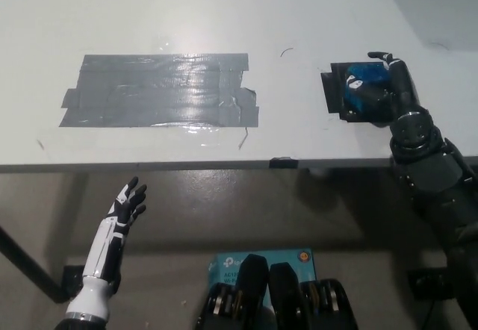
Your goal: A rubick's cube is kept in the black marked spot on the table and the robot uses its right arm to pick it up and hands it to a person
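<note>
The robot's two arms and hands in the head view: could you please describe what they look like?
The left hand is white with black fingers, on a slim white forearm with black seams and a rounded white cuff. The right hand is black with white patches on its thumb and finger, on a bulkier matte black arm built of ribbed cylindrical segments. A thin loose cable is visible by the right arm.

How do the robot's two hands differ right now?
The left hand is white, the right hand black. The left hangs below the table's edge with fingers spread, holding nothing; the right is over the table, wrapped around the blue cube on the black patch.
</note>
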Tool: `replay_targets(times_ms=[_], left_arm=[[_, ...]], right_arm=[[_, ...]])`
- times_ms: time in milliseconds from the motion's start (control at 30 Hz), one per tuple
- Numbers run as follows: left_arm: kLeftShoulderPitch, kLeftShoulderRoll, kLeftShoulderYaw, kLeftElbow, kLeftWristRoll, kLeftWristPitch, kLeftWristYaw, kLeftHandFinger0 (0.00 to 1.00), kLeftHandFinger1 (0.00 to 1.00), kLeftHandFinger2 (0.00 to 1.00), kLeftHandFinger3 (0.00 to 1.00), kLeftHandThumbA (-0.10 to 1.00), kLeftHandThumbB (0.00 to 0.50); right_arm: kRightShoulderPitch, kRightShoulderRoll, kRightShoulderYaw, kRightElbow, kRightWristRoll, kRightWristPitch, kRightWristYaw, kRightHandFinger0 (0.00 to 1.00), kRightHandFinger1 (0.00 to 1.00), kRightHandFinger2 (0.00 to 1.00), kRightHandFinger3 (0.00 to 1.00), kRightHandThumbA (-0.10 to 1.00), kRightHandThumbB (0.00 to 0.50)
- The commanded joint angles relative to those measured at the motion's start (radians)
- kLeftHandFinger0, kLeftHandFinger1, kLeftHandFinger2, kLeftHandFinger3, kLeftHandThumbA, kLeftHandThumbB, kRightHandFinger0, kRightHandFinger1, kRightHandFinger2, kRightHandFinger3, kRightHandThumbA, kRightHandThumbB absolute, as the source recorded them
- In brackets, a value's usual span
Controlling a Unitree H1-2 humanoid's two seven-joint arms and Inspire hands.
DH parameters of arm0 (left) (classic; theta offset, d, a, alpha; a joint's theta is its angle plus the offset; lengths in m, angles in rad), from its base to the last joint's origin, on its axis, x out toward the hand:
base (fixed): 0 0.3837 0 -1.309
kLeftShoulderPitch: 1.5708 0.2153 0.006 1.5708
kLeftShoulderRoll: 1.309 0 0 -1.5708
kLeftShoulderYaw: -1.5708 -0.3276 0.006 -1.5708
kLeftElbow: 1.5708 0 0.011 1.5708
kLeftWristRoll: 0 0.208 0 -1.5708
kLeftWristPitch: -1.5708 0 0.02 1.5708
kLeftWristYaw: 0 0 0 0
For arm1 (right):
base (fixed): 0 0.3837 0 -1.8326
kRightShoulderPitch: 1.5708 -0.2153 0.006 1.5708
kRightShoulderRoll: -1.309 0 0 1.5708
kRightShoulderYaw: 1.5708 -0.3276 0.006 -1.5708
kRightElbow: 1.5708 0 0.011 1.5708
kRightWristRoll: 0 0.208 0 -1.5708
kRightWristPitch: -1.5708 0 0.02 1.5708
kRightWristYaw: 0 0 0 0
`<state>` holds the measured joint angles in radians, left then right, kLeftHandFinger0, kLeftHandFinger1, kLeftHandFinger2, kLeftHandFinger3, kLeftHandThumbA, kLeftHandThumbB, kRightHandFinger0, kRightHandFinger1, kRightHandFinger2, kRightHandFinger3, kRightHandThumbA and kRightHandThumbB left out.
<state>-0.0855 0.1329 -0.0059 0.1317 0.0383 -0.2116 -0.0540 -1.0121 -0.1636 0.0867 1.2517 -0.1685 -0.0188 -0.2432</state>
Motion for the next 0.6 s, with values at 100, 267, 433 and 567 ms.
replay_targets(times_ms=[100,267,433,567], left_arm=[[-0.019,0.012,0.0,-0.023,0.004,-0.026,-0.008,1.0,1.0,1.0,1.0,1.0,0.191],[-0.02,0.013,0.003,-0.022,0.005,-0.024,-0.009,1.0,1.0,1.0,1.0,1.0,0.187],[-0.019,0.011,0.004,-0.026,0.001,-0.019,-0.012,1.0,1.0,1.0,1.0,0.99,0.179],[-0.02,0.011,0.005,-0.025,0.0,-0.023,-0.012,1.0,1.0,1.0,1.0,0.99,0.172]], right_arm=[[0.074,0.021,-0.075,-0.059,0.079,-0.026,-0.007,0.12,0.62,0.89,0.82,-0.1,0.154],[0.1,0.034,-0.169,-0.281,0.15,-0.009,-0.011,0.12,0.6,0.89,0.84,-0.1,0.182],[0.156,0.066,-0.246,-0.607,0.21,0.056,0.0,0.04,0.53,0.81,0.77,-0.1,0.186],[0.169,0.093,-0.298,-0.774,0.281,0.144,0.009,0.0,0.46,0.78,0.73,-0.1,0.171]])
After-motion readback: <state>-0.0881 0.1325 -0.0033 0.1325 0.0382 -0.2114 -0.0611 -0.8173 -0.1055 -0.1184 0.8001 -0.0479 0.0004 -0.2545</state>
